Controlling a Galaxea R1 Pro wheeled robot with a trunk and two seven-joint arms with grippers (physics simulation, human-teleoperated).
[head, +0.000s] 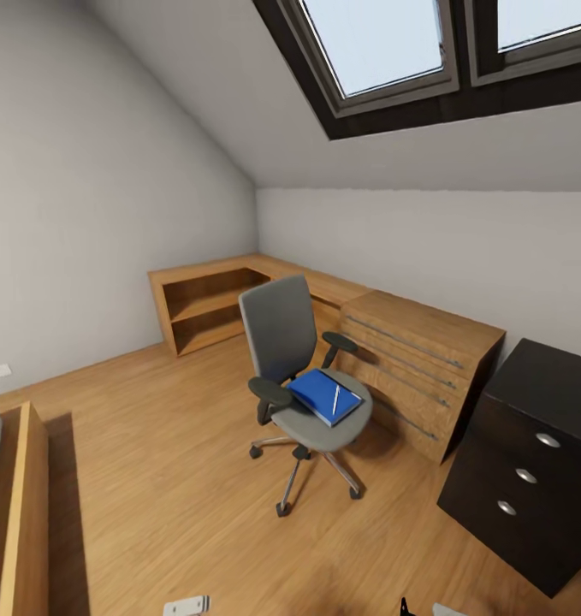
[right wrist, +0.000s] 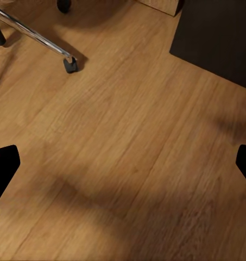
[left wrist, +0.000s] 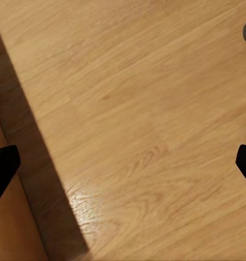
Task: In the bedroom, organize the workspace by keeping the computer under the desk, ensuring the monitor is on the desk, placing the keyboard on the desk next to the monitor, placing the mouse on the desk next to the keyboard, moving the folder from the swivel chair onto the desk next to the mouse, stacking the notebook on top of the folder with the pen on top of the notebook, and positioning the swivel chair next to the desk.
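While both hands hang wide apart over bare wooden floor [left wrist: 144,109], the grey upholstered swivel chair [head: 281,338] stands mid-room, bright blue flat folder [head: 323,397] and thin pale pen [head: 335,399] on its seat; light wooden drawer chest [head: 418,364] at three o'clock, black three-drawer unit [head: 530,462] beyond.

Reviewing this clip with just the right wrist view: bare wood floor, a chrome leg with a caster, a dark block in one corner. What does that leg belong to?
Observer: The swivel chair, a grey one standing in the middle of the room in the head view.
Operator: Anything on its seat?
Observer: Yes, the blue folder lies flat on it.
Operator: Folder bare?
Observer: No, the pen, thin and pale, rests on top of it.
Operator: And the dark block?
Observer: That is the black drawer unit with three oval pulls, beside a wooden drawer chest.
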